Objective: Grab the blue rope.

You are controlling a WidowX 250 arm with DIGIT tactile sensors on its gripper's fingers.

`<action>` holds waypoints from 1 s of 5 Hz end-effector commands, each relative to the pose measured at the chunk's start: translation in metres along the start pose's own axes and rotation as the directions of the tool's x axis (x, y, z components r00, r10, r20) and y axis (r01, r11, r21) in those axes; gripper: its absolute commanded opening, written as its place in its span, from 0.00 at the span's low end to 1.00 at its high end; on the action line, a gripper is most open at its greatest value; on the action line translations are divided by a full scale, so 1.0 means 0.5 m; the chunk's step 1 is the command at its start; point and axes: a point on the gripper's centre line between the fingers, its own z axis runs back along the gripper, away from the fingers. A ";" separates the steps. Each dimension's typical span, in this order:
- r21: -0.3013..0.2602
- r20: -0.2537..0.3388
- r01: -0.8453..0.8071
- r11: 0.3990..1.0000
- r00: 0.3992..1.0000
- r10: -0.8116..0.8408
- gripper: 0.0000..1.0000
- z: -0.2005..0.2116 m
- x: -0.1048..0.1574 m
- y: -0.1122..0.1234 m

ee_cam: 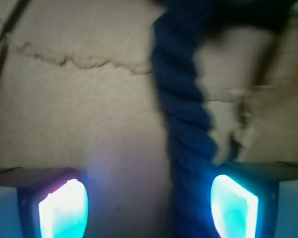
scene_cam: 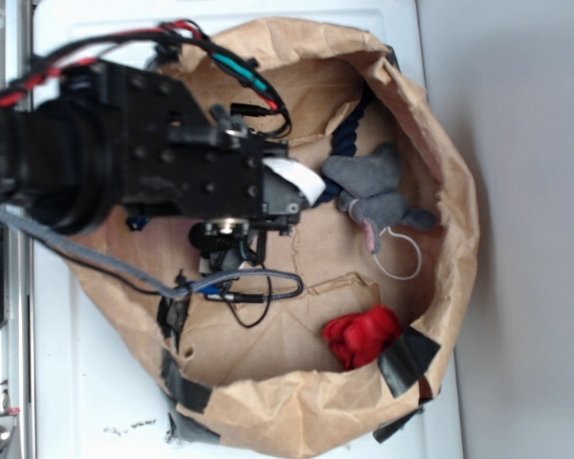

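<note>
The blue rope (ee_cam: 184,124) is a thick, twisted navy strand running from the top of the wrist view down between my fingers. It lies close to the right pad (ee_cam: 233,206) and well apart from the left pad (ee_cam: 62,208). My gripper (ee_cam: 149,198) is open around it, just above the brown paper floor. In the exterior view only a short stretch of the rope (scene_cam: 356,122) shows, by the bag's far wall; the rest is hidden behind the arm. There my gripper (scene_cam: 304,186) sits beside the grey plush toy (scene_cam: 373,191).
Everything lies inside a crumpled brown paper bag (scene_cam: 454,201) with black tape patches. A red cloth lump (scene_cam: 362,335) sits near its lower wall, and a thin white loop (scene_cam: 402,253) lies below the plush. The grey braided cable (scene_cam: 124,270) trails from the arm.
</note>
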 end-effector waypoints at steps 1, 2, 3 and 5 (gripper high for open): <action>0.012 0.002 -0.012 1.000 1.000 0.012 0.00 -0.041 0.000 -0.028; 0.021 0.026 -0.006 1.000 1.000 0.005 0.00 -0.030 0.013 -0.011; 0.007 0.017 -0.047 0.999 0.999 0.047 0.00 -0.002 -0.011 -0.033; -0.026 0.042 -0.070 0.997 0.997 0.071 0.00 0.034 -0.027 -0.028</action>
